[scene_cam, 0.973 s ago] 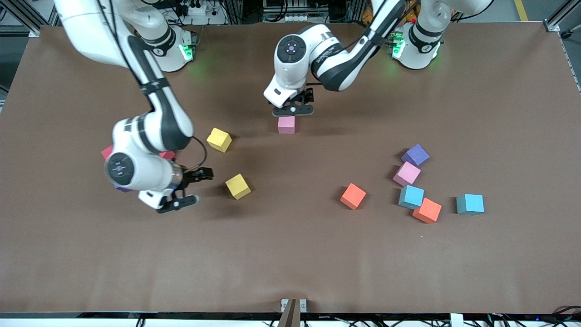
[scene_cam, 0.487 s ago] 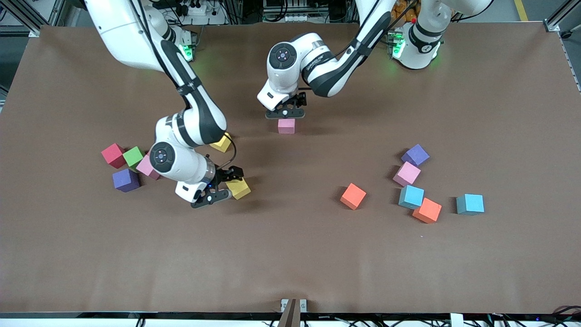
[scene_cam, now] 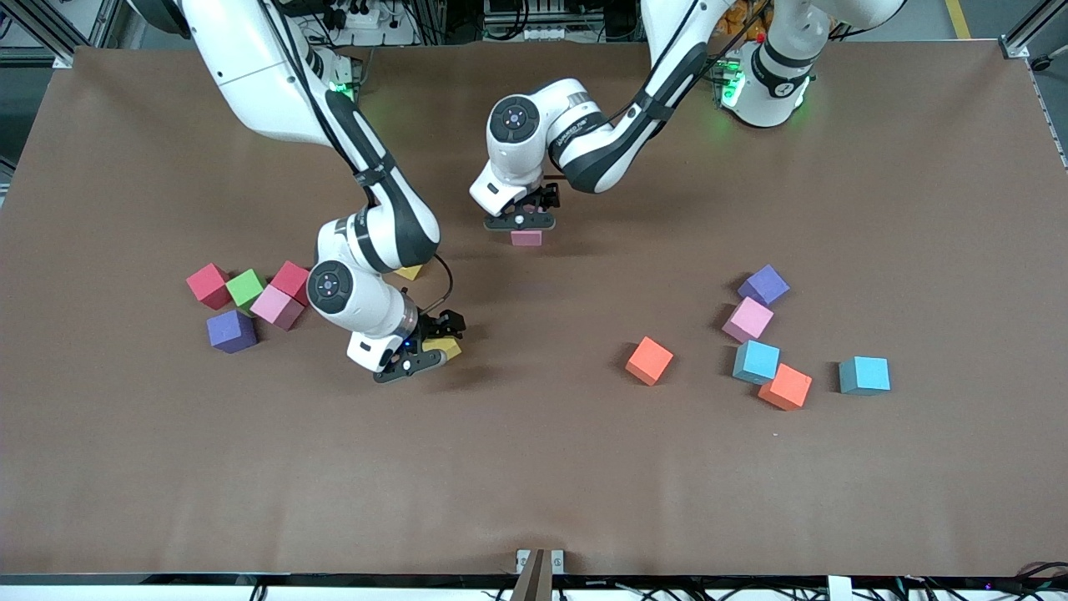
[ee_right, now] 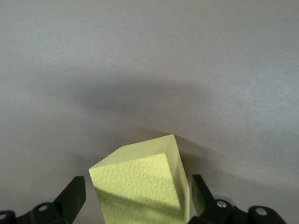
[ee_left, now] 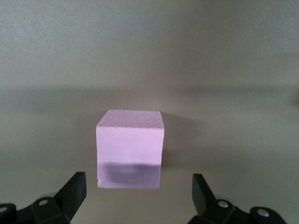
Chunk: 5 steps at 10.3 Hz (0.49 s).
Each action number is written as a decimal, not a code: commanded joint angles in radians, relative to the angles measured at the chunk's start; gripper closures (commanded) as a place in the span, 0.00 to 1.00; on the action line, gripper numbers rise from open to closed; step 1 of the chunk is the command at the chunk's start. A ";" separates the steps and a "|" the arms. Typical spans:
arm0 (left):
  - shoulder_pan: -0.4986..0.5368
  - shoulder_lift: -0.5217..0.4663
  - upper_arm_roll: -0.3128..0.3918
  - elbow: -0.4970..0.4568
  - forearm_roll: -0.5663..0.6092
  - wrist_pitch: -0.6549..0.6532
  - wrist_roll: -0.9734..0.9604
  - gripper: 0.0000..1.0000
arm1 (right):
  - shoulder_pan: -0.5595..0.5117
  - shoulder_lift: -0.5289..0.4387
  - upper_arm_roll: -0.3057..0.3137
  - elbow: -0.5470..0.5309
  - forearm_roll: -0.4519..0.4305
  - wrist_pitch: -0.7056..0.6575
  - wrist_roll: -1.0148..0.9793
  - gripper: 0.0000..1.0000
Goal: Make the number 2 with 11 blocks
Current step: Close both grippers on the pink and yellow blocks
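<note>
Counter [scene_cam: 534, 467]: flat brown matte sheet, faintly creased, no writing on it.
Left hand [scene_cam: 521, 222]: low over the pink block [scene_cam: 526, 238] near the counter's middle, toward the bases; black fingers [ee_left: 74, 190] stand apart on either side of it without touching.
Pink block, left wrist view [ee_left: 131, 148]: square-edged foam cube, pebbled top face, smooth sides, a dark shadow band low on the facing side.
Right hand [scene_cam: 427, 344]: down at a yellow block [scene_cam: 443, 346]; fingers [ee_right: 74, 196] spread wide, the cube between them, not clamped.
Yellow block, right wrist view [ee_right: 142, 186]: same pebbled foam skin, sharp corners, turned corner-on to the hand.
Second yellow block [scene_cam: 409, 271]: mostly hidden under the right arm.
Cluster toward the right arm's end: red [scene_cam: 208, 285], green [scene_cam: 245, 287], a second red [scene_cam: 291, 280], pink [scene_cam: 277, 306] and purple [scene_cam: 231, 330] cubes, close together.
Cluster toward the left arm's end: purple [scene_cam: 763, 285], pink [scene_cam: 747, 320], light blue [scene_cam: 756, 361] and orange [scene_cam: 785, 386] cubes, edges touching or nearly.
Loose cubes: an orange one [scene_cam: 649, 361] and a light blue one [scene_cam: 863, 375], each apart from that cluster.
Number 2: not formed; all blocks lie scattered.
Labels: none readable on any block.
</note>
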 commanded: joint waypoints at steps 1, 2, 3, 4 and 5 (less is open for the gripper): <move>-0.011 0.023 0.008 0.022 0.052 0.010 -0.004 0.00 | 0.011 -0.002 -0.009 -0.015 0.020 0.025 -0.011 0.24; -0.011 0.023 0.010 0.022 0.056 0.010 -0.003 0.00 | 0.009 -0.005 -0.011 -0.015 0.018 0.019 -0.014 0.51; -0.009 0.026 0.010 0.022 0.063 0.010 -0.001 0.00 | 0.006 -0.008 -0.011 -0.015 0.012 0.016 -0.015 0.72; -0.011 0.035 0.010 0.022 0.075 0.011 -0.001 0.00 | 0.003 -0.012 -0.012 -0.014 0.009 0.014 -0.029 0.83; -0.009 0.039 0.010 0.022 0.094 0.017 -0.003 0.00 | -0.003 -0.021 -0.018 -0.012 0.009 0.011 -0.061 0.91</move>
